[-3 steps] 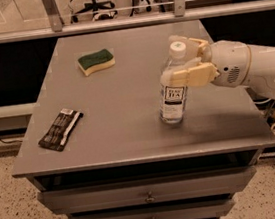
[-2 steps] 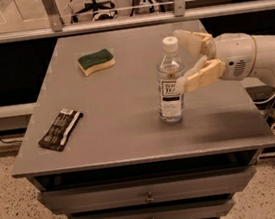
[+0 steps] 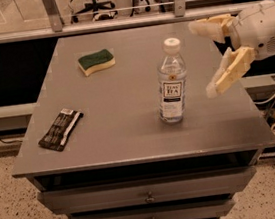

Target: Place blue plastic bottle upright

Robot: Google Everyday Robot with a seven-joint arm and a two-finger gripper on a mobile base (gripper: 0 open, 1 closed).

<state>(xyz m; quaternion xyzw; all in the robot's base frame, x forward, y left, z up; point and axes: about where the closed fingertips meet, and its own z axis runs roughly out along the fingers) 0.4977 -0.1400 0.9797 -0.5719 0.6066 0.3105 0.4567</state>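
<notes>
Bottle position: You'll find the blue plastic bottle (image 3: 171, 84) standing on the grey table (image 3: 122, 108), right of centre and a little toward the front edge, with bare tabletop all round its base.

Bottle axis: Its long axis runs straight up and down. The white cap (image 3: 171, 45) points at the ceiling, the base sits flat, and the label's dark panel faces the camera. You can see no lean.

Gripper: The gripper (image 3: 202, 57) hangs to the right of the bottle at about cap-to-label height. It is spread wide and grasps nothing. One of the fingers (image 3: 212, 23) reaches left above, the other slants down below, and both are clear of the bottle.

Why it sits so: With the gap facing the bottle and nothing between the fingers, the bottle carries its own weight. The flat base is what keeps it standing, not the arm.

Task state: Judging by this, your upright placement looks done.

Risk: The bottle is tall, narrow and light, so a brush from the lower finger could tip it. Move the arm away to the right, not across it.

Other items: A green-and-yellow sponge (image 3: 96, 61) lies toward the back left, and a dark wrapped bar (image 3: 60, 129) near the left front. Both are well apart from the bottle.
</notes>
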